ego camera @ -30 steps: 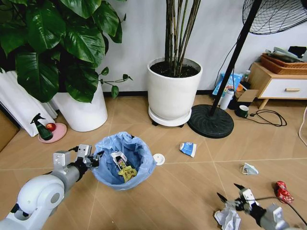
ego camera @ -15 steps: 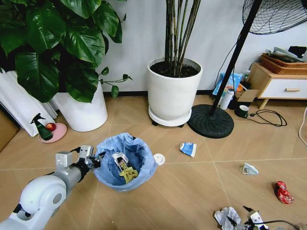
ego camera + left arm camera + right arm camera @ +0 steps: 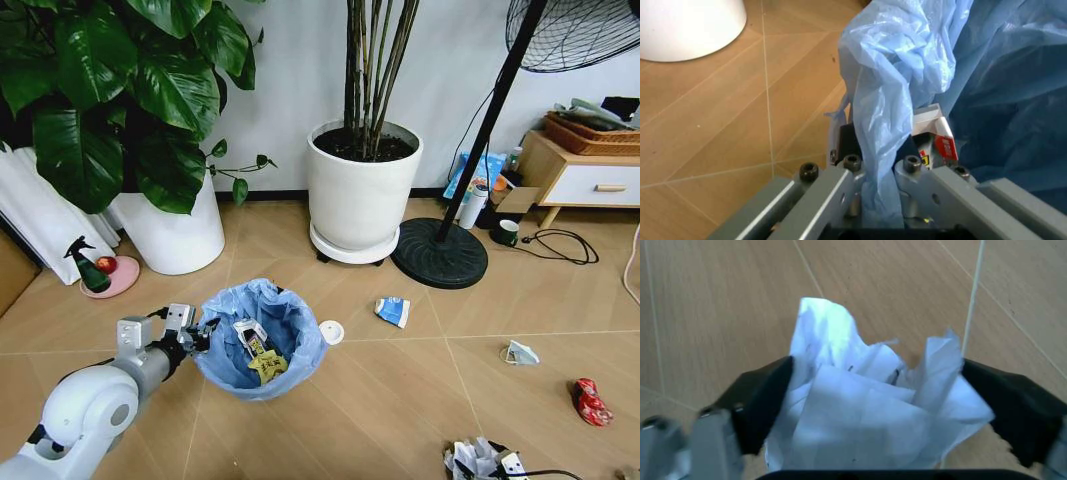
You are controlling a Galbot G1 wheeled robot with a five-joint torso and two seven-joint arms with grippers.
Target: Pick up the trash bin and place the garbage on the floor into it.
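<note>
The trash bin [image 3: 262, 340], black with a crinkled light-blue bag, stands on the wooden floor [image 3: 380, 390]. It holds a black-white carton [image 3: 248, 332] and a yellow wrapper [image 3: 265, 365]. My left gripper [image 3: 192, 335] is shut on the bin's rim, and the left wrist view shows its fingers pinching the blue bag [image 3: 880, 125]. At the bottom edge of the head view my right gripper [image 3: 488, 468] is low over a crumpled white paper [image 3: 468, 458]. Its black fingers [image 3: 760, 400] stand open on either side of that paper [image 3: 867, 410]. Other garbage lies about: a blue-white wrapper [image 3: 392, 311], a white lid [image 3: 331, 332], a white scrap [image 3: 520, 352], a red can [image 3: 590, 400].
Two large white plant pots [image 3: 364, 195] [image 3: 170, 235] stand behind the bin. A fan's black base [image 3: 438, 253] and pole are to the right of them. A green spray bottle [image 3: 90, 270] sits far left. A wooden cabinet [image 3: 580, 170] and a cable [image 3: 560, 245] are at the right.
My right gripper has dropped toward the floor and moved left, and now straddles the crumpled white paper. The left gripper and the bin have stayed in place.
</note>
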